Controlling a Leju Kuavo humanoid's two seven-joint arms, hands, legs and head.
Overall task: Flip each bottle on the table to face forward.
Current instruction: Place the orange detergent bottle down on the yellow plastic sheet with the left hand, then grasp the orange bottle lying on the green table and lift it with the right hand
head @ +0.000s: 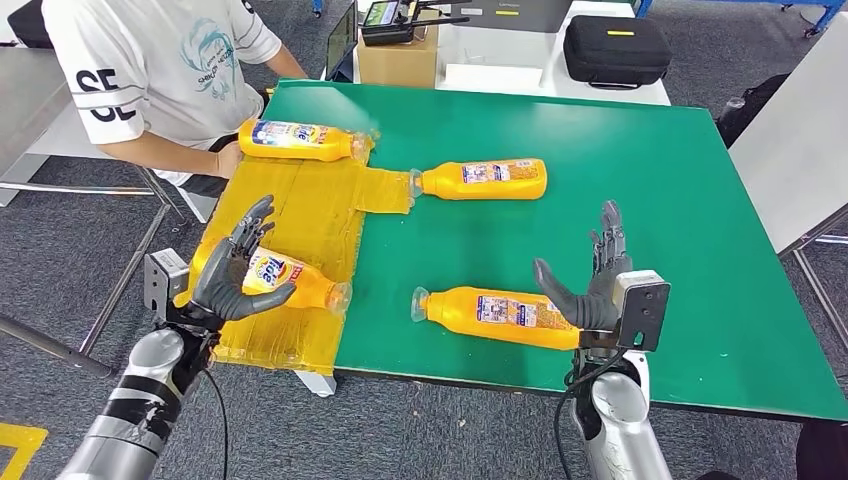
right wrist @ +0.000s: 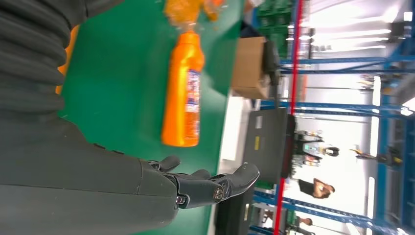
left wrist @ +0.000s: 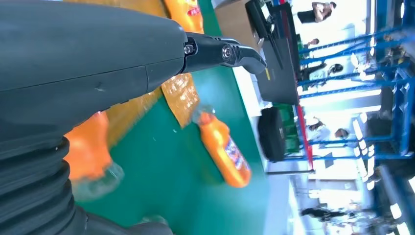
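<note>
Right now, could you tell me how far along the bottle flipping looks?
Hard to call any finished: four bottles lie on the table. The left hand is open above the near-left bottle, and the right hand is open beside the near-right bottle. Both far bottles wait untouched.

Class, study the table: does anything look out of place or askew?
Yes. All four orange bottles lie on their sides: two on the yellow mat, one far and one near; two on the bare green table, far and near. None stands upright.

Glossy orange plastic bottles (head: 485,179) lie on a matt green table (head: 690,200).
</note>
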